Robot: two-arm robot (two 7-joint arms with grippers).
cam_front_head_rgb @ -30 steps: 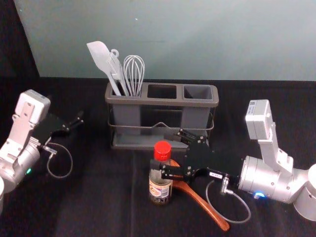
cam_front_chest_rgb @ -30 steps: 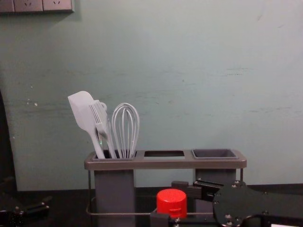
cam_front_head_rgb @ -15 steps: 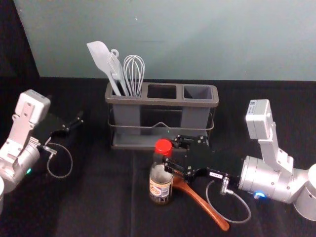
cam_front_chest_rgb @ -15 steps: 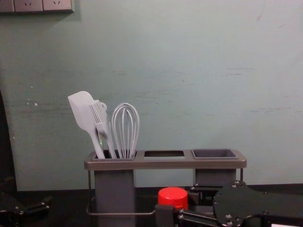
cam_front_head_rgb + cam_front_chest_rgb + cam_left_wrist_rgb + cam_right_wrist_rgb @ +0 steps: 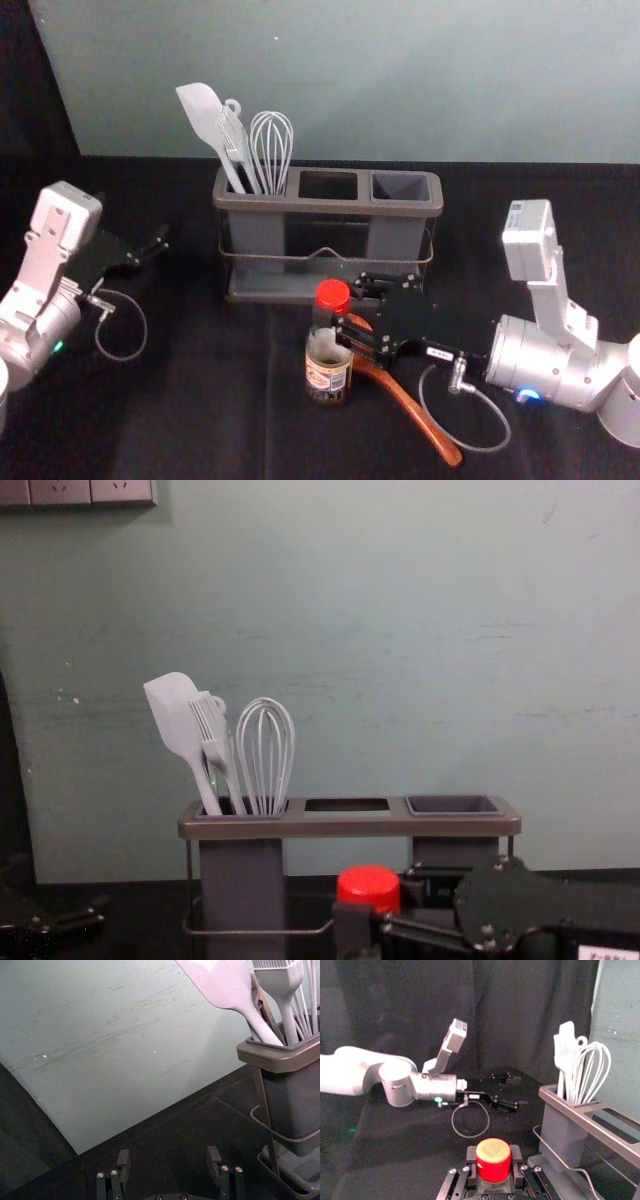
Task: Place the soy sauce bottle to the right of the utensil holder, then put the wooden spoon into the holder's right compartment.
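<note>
lower centre of the head view, the right gripper [image 5: 345, 305] is pinching the soy sauce bottle [image 5: 328, 374]; swinging it right while low is risking a snag on the wooden spoon [image 5: 412, 407] lying beside it. far left, the left gripper [image 5: 168, 1160] is idling, spread.

Red bottle cap [image 5: 332, 294], orange-brown spoon [image 5: 422, 420], grey holder [image 5: 330, 206], whitish whisk [image 5: 271, 140].
</note>
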